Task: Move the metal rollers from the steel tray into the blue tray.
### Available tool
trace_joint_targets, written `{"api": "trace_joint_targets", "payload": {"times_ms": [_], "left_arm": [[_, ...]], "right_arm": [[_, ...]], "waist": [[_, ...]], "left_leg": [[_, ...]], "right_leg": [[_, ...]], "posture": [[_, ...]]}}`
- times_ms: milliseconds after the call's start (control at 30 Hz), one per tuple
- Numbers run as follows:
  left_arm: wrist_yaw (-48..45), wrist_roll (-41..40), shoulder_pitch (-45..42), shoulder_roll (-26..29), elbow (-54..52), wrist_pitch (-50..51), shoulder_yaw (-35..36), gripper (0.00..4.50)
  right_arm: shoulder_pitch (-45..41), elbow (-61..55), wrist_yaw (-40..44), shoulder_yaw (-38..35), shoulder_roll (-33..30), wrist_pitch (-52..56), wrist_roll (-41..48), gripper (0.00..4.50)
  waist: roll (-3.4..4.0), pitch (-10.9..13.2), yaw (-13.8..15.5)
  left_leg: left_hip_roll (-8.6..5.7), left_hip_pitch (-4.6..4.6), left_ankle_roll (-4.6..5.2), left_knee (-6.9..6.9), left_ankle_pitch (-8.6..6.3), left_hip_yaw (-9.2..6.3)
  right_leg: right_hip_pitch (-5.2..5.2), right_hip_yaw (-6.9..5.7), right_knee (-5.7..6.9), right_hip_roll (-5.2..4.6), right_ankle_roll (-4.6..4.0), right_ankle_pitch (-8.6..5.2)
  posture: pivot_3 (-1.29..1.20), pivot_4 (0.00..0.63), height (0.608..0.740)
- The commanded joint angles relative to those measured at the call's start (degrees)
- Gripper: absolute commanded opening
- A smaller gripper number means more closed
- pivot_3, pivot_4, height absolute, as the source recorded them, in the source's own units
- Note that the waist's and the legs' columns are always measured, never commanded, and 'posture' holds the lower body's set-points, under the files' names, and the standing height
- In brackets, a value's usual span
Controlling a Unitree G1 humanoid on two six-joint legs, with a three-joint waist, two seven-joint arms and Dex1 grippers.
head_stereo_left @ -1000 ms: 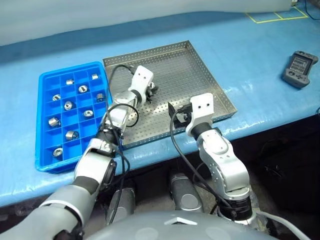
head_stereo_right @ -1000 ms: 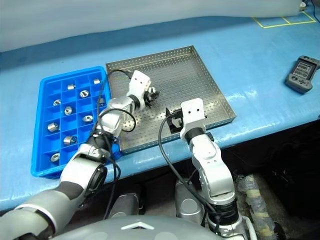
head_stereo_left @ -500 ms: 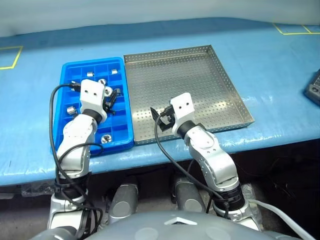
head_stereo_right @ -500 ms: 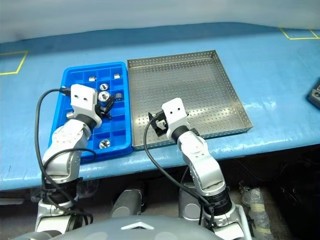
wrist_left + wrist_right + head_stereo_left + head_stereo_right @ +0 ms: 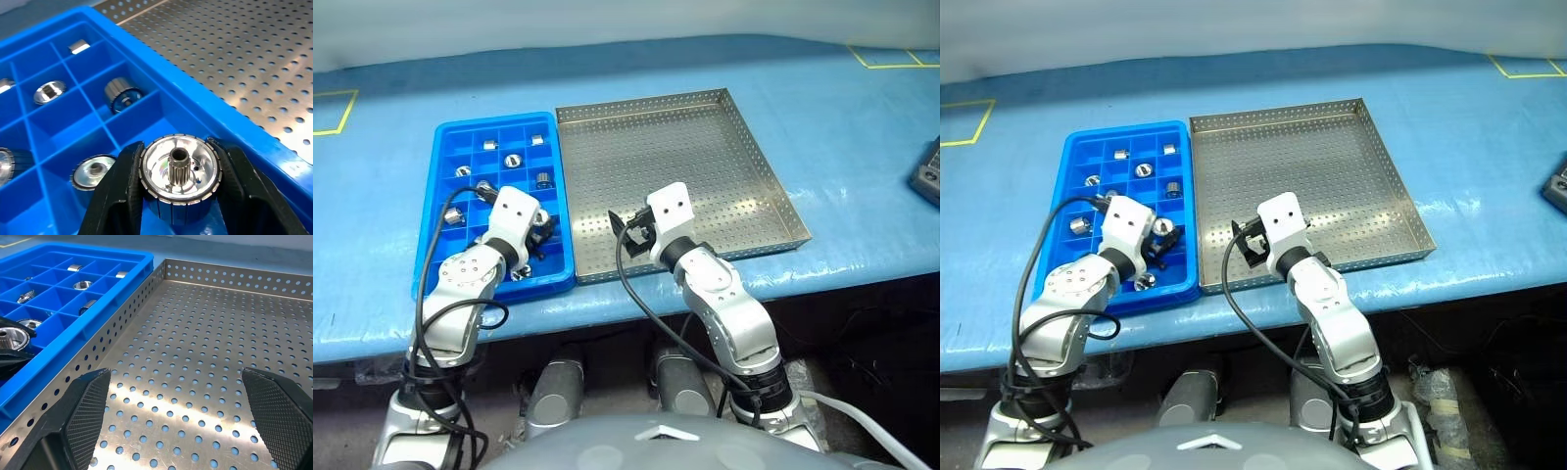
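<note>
My left gripper [image 5: 540, 233] is shut on a metal roller [image 5: 178, 171], a shiny ribbed disc with a toothed hub, clamped between both black fingers [image 5: 117, 196]. It hangs over the near right compartments of the blue tray [image 5: 438, 176]. Several other metal rollers [image 5: 512, 159] lie in separate compartments of that tray, one of them [image 5: 122, 93] just beyond the held piece. My right gripper [image 5: 176, 377] stands wide open, low over the near left part of the steel tray [image 5: 705, 147], with nothing between its fingers.
The two trays sit side by side on a blue table cover, the steel tray's left rim [image 5: 122, 323] against the blue tray. A dark handheld device [image 5: 930, 171] lies at the far right. The table's front edge [image 5: 626, 294] runs beneath both arms.
The camera swung, shifting the whole scene. My left gripper carried the roller from the steel tray across to the blue tray, then drew back toward its near edge. The right gripper moved left over the steel tray.
</note>
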Motion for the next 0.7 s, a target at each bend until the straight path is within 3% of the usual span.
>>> {"api": "trace_joint_targets", "payload": {"times_ms": [33,300,333,500,700], "left_arm": [[-4.12,-1.33,-0.79,2.73,-1.70,0.80,-2.64,1.71],[-3.25,-1.87,-2.73,2.01,-0.94,-0.23,-1.25,4.30],[-3.07,-2.14,-2.86,1.78,-1.56,-0.48,-0.46,4.43],[0.70,-6.24,-3.73,-4.37,-4.56,-3.37,9.06,4.43],[14.25,-4.25,-1.82,-14.39,-5.75,-11.41,18.44,4.43]], "right_arm": [[0.06,-1.61,-0.85,-0.30,0.61,-1.56,-0.32,4.50],[0.04,-1.22,-1.10,-0.10,0.56,-1.82,-0.53,4.50],[-0.03,-1.10,-1.05,-0.03,0.47,-1.91,-0.61,4.50],[-0.30,-0.75,-0.77,0.18,0.53,-2.08,-0.62,4.50],[-0.67,0.46,0.12,1.23,0.63,-3.10,-0.48,4.50]], "waist": [[0.00,0.00,0.00],[0.00,0.00,0.47],[0.00,0.00,0.54],[-0.02,0.01,0.91],[-0.03,0.01,0.09]], "left_leg": [[0.00,0.00,0.00,0.00,0.00,0.00],[-0.03,-0.05,0.01,-0.01,-0.01,0.00],[-0.04,-0.06,0.01,-0.01,-0.01,-0.01],[-0.04,-0.10,0.01,0.04,0.00,-0.03],[0.04,0.06,0.00,0.00,0.00,0.04]], "right_leg": [[0.00,0.00,0.00,0.00,-0.01,-0.01],[0.01,0.00,-0.07,-0.03,-0.01,-0.01],[0.01,0.00,-0.08,-0.03,0.00,0.00],[0.01,-0.02,-0.08,-0.04,0.01,0.01],[0.03,-0.01,-0.05,-0.03,-0.04,0.07]], "posture": [[-0.04,0.150,0.740],[-0.04,0.150,0.740],[-0.03,0.150,0.740],[-0.01,0.150,0.740],[0.03,0.150,0.740]]}}
